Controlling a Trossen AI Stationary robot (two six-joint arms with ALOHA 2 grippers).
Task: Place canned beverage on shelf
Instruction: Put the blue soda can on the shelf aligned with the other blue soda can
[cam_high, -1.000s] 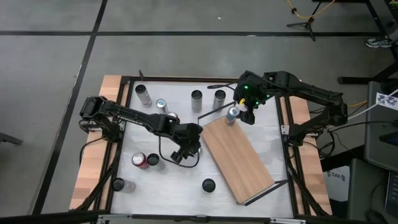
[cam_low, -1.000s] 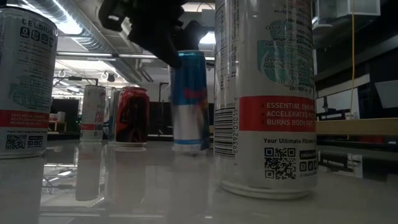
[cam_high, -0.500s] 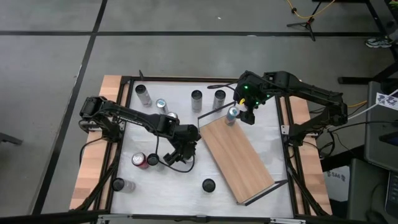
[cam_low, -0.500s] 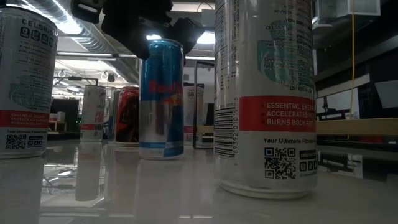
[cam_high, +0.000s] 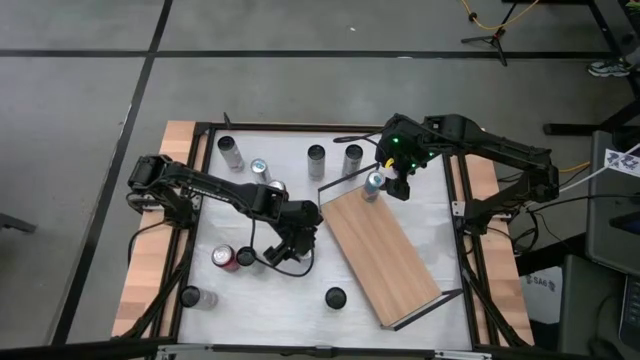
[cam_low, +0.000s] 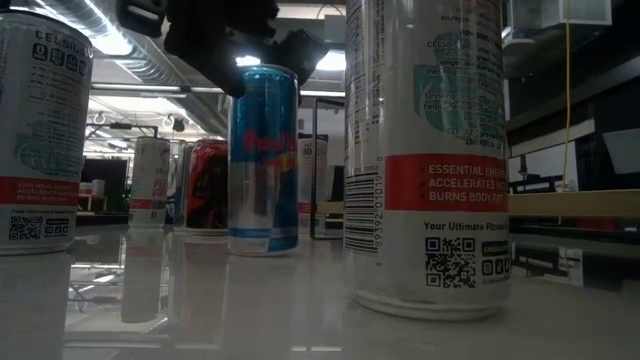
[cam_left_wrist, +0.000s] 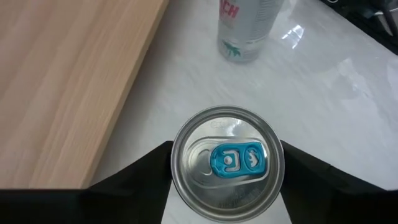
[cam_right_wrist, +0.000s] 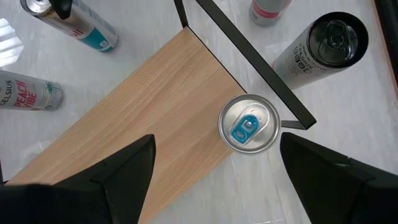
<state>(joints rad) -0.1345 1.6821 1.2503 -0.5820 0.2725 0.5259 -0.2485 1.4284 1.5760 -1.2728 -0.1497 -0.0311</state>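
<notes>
**A:** Which step are you on?

**B:** The set-down. My left claw (cam_high: 291, 239) hangs over the blue-and-silver can (cam_left_wrist: 227, 163), one finger on each side of its rim. I cannot tell whether they pinch it or only flank it. The can stands upright on the white tabletop (cam_high: 300, 292).

**A:** And next?

**B:** I reckon a wider opening of the fingers, then a lift of the claw off the can. Toward 3 o'clock is the shelf (cam_high: 385, 255), which lies just beside it. Farther off, at 1 o'clock, my right claw (cam_high: 397, 182) hangs spread wide above a second can (cam_right_wrist: 249, 123) on the shelf's far corner.
</notes>
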